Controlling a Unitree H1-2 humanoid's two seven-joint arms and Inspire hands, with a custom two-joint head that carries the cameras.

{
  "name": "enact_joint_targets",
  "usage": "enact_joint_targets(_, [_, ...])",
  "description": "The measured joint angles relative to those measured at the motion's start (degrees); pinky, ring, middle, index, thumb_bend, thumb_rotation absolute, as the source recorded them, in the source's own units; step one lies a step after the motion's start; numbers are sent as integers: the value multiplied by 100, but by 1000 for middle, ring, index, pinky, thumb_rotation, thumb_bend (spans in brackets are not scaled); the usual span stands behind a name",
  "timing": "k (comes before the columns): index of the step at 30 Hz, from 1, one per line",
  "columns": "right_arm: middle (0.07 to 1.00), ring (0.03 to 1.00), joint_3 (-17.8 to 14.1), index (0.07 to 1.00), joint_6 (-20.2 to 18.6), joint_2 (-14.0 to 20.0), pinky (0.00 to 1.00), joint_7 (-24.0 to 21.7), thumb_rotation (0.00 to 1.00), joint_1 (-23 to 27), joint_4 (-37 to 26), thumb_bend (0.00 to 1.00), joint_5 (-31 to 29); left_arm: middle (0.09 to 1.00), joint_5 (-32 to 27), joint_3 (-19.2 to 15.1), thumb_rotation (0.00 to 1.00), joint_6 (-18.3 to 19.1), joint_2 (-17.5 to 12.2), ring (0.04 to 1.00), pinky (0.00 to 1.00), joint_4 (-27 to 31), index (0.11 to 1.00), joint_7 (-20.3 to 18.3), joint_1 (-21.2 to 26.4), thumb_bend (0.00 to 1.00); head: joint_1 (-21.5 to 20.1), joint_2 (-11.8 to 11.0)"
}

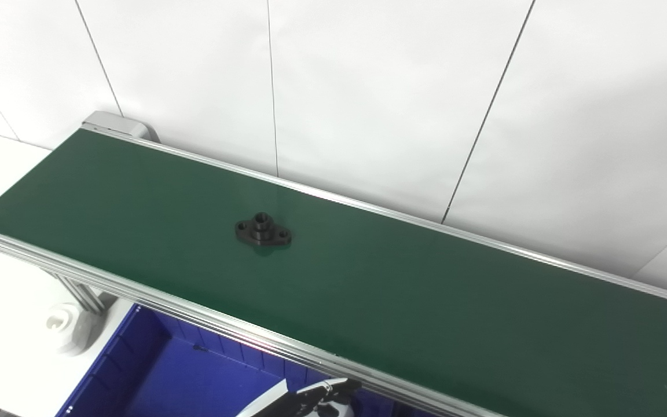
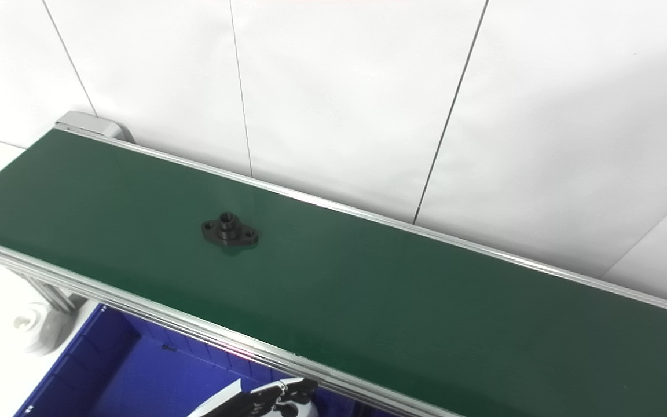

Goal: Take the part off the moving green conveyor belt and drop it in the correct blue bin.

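Left eye view, items listed left to right, each placed against the green conveyor belt (image 1: 368,289).

White round fitting (image 1: 66,324): below the belt's near rail at its left end, beside the metal legs (image 1: 81,295) that carry the frame; what it is cannot be told.

Blue bin (image 1: 136,370): under the belt's near rail, toward the left, open top, ribbed inner wall; interior seen in part only.

Black part (image 1: 263,230): lying flat on the belt surface, left of the belt's middle, roughly midway between the near rail and the far rail. Flanged shape with a raised centre bore and a hole at each end. Nothing touches it.

Hand (image 1: 322,399): one only in sight, at the bottom edge just below the belt's near rail, over the blue bin, well apart from the part. Dark fingers on a white casing; whether released or clenched cannot be told, nor which arm it belongs to.

White panelled wall (image 1: 397,87): behind the belt's far rail.
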State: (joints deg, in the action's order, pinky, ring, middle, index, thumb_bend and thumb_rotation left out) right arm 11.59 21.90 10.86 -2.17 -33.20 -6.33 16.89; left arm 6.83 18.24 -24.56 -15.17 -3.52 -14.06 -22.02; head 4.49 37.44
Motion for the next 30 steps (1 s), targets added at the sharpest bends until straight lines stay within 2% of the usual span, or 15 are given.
enact_joint_targets(4, [908, 878, 9, 939, -8, -48, 801, -3, 234, -10, -50, 850, -17, 932, 4, -15, 150, 0, -15, 905, 841, 65, 916, 0, -20, 901, -290, 70])
enact_joint_targets(6, [902, 869, 11, 932, -8, -61, 790, -3, 227, -29, -92, 852, -17, 938, 1, -17, 137, 0, -22, 911, 846, 73, 922, -1, -38, 897, -309, 79])
enact_joint_targets(7, [901, 866, 11, 928, -8, -69, 785, -2, 230, -39, -119, 854, -16, 942, -9, -19, 130, 0, -28, 910, 842, 77, 927, -5, -53, 893, -552, 201])
enact_joint_targets(10, [889, 856, 4, 915, -8, -109, 787, 6, 216, -65, -172, 858, -15, 959, -24, -41, 137, 23, -62, 927, 861, 151, 948, -53, -90, 884, -669, 413])
enact_joint_targets(11, [888, 855, 1, 914, -7, -127, 788, 15, 213, -75, -182, 858, -23, 960, -25, -50, 136, 26, -78, 929, 865, 224, 949, -71, -98, 882, -669, 414])
enact_joint_targets(13, [880, 853, -13, 911, -6, -156, 797, 32, 229, -92, -208, 858, -56, 968, -27, -70, 147, 21, -87, 947, 901, 294, 955, -80, -92, 862, -774, 711])
enact_joint_targets(15, [877, 854, -55, 911, -5, -200, 808, 63, 244, -97, -259, 853, -73, 972, -24, -85, 166, 20, -89, 961, 933, 293, 956, -81, -81, 850, -775, 712])
enact_joint_targets(19, [874, 846, -149, 897, 24, -331, 782, 186, 253, -123, -415, 826, -90, 991, -109, -105, 190, 38, -95, 977, 941, 313, 963, -140, -81, 832, -1204, 967])
enact_joint_targets(25, [866, 828, -181, 879, 141, -439, 756, 412, 242, -93, -616, 798, -136, 967, -177, -144, 205, 40, -140, 948, 907, 382, 946, -236, 47, 848, -1328, 1011])
enact_joint_targets(30, [854, 820, -280, 878, 135, -444, 752, 460, 241, 90, -1040, 808, -296, 960, -133, -174, 249, 14, -107, 939, 893, 235, 939, -229, 173, 880, -1442, 924])
